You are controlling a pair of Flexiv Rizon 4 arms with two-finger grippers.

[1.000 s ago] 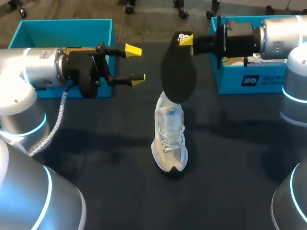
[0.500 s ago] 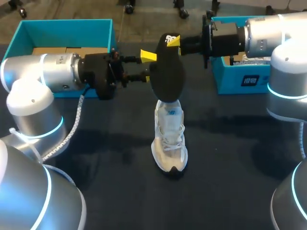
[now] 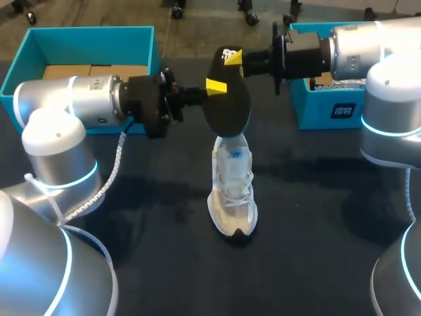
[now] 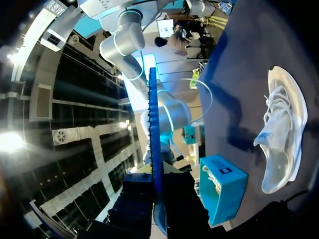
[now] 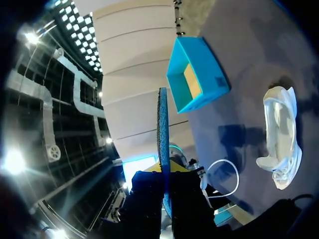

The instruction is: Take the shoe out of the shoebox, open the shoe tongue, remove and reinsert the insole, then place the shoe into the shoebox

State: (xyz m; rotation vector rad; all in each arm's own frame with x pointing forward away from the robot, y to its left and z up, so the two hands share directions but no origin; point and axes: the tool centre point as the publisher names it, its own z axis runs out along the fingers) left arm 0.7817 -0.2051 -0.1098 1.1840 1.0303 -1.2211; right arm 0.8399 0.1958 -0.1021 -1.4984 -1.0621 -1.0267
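A black insole (image 3: pixel 227 99) hangs upright in the air over the white shoe (image 3: pixel 231 191), which stands on the dark table with its toe toward me. My right gripper (image 3: pixel 237 58) is shut on the insole's top end. My left gripper (image 3: pixel 216 85) is shut on its left edge, lower down. In the left wrist view the insole (image 4: pixel 153 144) shows edge-on between the fingers, with the shoe (image 4: pixel 281 134) off to the side. The right wrist view also has the insole (image 5: pixel 163 144) edge-on in its gripper (image 5: pixel 167 191), the shoe (image 5: pixel 280 134) lying below.
A teal box (image 3: pixel 92 36) with cardboard inside stands at the back left, behind my left arm. A second teal box (image 3: pixel 342 112) stands at the back right under my right arm. Bare dark table (image 3: pixel 131 217) surrounds the shoe.
My left gripper has moved right to the insole and shut on its edge. My right arm has carried the insole slightly to the left. The shoe has not moved.
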